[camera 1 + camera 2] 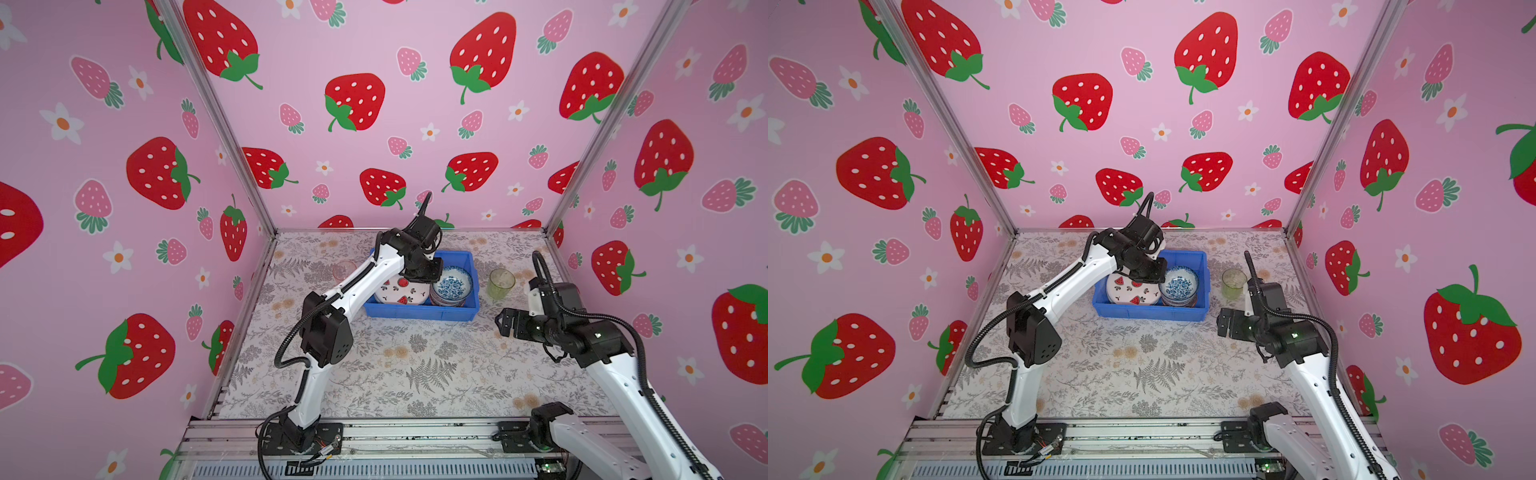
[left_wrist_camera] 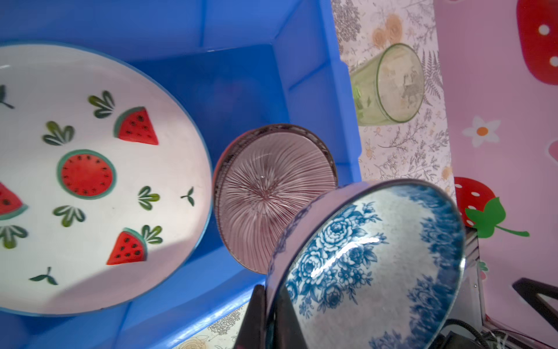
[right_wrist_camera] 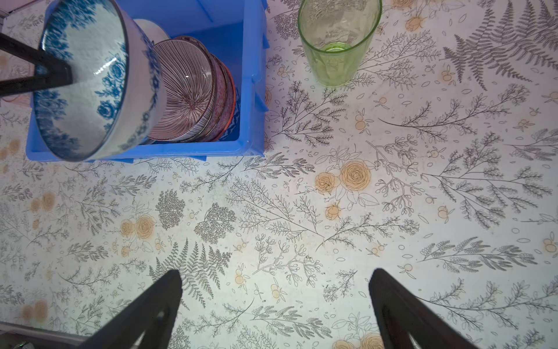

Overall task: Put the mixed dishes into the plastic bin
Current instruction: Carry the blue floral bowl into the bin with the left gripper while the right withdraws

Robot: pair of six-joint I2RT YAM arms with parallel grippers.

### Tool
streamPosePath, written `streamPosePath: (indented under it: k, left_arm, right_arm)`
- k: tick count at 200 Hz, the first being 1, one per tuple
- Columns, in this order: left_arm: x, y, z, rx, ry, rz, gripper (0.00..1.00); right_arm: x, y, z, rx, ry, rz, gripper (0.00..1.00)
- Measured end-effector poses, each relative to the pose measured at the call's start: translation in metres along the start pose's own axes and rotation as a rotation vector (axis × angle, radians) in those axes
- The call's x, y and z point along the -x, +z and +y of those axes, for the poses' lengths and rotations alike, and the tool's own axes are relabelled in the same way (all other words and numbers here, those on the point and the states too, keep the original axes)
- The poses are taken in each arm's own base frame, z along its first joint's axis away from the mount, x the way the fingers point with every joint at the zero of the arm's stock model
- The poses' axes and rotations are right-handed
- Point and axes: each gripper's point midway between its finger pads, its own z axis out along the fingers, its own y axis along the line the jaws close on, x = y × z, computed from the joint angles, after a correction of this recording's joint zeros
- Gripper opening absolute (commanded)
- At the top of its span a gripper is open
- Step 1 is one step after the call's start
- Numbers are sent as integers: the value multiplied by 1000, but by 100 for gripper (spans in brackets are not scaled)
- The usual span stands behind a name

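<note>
Left claw (image 2: pixel 270 314) is clenched on the lip of the blue-and-white bowl (image 2: pixel 371 266), one finger inside and one outside. That looks like the sensible hold, since a bowl this wide offers little else to pinch. The bowl hangs tilted over the bin (image 1: pixel 419 312), at the end nearer the right arm. It sits right above the ribbed bowl (image 2: pixel 271 193), which tops a nested stack inside the bin. Whether the two already touch, I cannot tell.

The aim reads clearly: bowls go on bowls, so the stack stays compact. The watermelon plate (image 2: pixel 90 175) fills the bin's other end, so this end is where there is room.

Right claw (image 3: pixel 276 275) is released, jaws spread wide and holding nothing, low over the table (image 1: pixel 415 374) in front of the bin's right-hand corner. The green tumbler (image 3: pixel 338 45) stands upright just beside the bin's right wall, ahead of those spread jaws. My guess is that it goes next, and jaws that wide suit a round glass.

A pink tumbler (image 1: pixel 344 270) waits on the table off the bin's left end, partly hidden by the left arm. So two glasses are left outside, and this bowl is not yet let go.
</note>
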Motion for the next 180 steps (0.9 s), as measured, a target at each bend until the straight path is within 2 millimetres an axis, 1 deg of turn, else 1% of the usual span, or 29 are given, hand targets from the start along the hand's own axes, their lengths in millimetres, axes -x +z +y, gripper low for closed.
streamPosePath:
  k: [11,26,54,72,110,125,143,180]
  left_arm:
    - [4,-2,9,14,-14,-8,0]
    - [9,-4,15,26,-20,-18,0]
    - [20,-5,12,22,-12,-42,0]
    - [25,4,12,21,-11,-43,0]
    - [21,33,22,40,-21,3,0]
    - [18,41,26,47,-26,20,0]
    - [17,44,26,46,-28,27,0]
    - [18,42,23,33,-25,26,1]
  right_arm:
    - [-1,1,0,-1,0,2,99]
    - [-2,1,-1,-3,0,6,99]
    - [-3,2,-1,-4,0,9,99]
    - [-4,2,-2,-4,-1,9,99]
    - [-6,2,-3,-5,-1,9,99]
    - [-7,2,-4,-8,-1,8,99]
    - [-8,1,-5,-12,-1,8,99]
    - [-12,2,-7,-21,-1,13,99]
